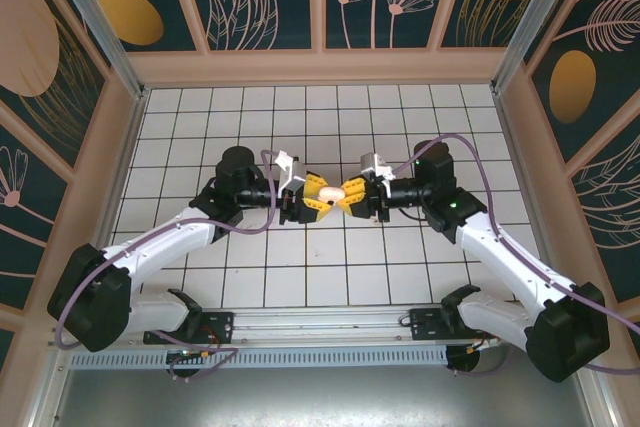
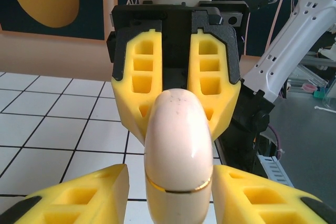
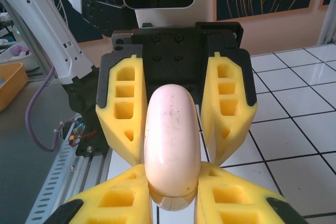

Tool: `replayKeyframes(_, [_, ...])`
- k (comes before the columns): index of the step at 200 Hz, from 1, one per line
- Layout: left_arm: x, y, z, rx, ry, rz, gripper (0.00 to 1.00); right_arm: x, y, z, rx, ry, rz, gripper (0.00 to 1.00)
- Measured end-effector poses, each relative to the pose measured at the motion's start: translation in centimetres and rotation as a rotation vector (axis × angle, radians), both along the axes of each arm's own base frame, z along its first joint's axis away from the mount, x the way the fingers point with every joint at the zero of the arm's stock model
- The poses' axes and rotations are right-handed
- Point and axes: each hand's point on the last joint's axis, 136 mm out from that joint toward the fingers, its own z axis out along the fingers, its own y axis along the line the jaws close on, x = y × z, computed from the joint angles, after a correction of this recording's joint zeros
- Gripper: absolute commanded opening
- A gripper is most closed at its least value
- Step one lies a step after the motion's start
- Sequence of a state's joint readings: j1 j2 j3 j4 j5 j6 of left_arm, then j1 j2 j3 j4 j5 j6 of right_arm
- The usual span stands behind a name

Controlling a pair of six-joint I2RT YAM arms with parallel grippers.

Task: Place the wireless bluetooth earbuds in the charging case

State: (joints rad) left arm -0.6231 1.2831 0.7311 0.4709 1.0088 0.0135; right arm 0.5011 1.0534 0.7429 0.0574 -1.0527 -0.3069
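Note:
The charging case [image 1: 329,192] is a smooth pinkish-beige rounded shell, held in the air above the middle of the tiled table between both grippers. Its lid is shut, with a thin gold seam around it [image 2: 178,186]. My right gripper [image 3: 172,169] is shut on the case [image 3: 172,129], its yellow pads pressed against both sides. My left gripper [image 2: 170,174] stands open around the other end of the case [image 2: 178,140], with a gap on each side. From above, the left gripper [image 1: 316,197] and right gripper [image 1: 348,192] face each other. The earbuds are out of view.
The white tiled table [image 1: 320,277] is bounded by beige-framed dark teal walls at the back and sides [image 1: 320,67]. A metal rail [image 1: 320,332] with both arm bases runs along the near edge. Purple cables [image 1: 255,227] loop over the arms.

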Motion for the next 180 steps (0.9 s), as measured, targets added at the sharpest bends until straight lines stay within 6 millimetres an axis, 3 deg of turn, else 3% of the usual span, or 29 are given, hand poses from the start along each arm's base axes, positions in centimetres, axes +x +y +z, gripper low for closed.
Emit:
replayKeyframes(85, [-0.07,0.04,0.69,-0.018,-0.002,0.001,0.28,-0.04,-0.06,-0.33,0.004,0.024,-0.003,0.21])
replayKeyframes(144, [-0.03,0.00,0.66,-0.018,-0.006,0.004,0.36,-0.01,-0.10,-0.07,0.011,0.019,-0.006,0.22])
replayKeyframes(180, [0.03,0.00,0.65,-0.017,-0.006,0.008,0.33,0.00,-0.09,0.12,0.016,0.023,-0.008,0.22])
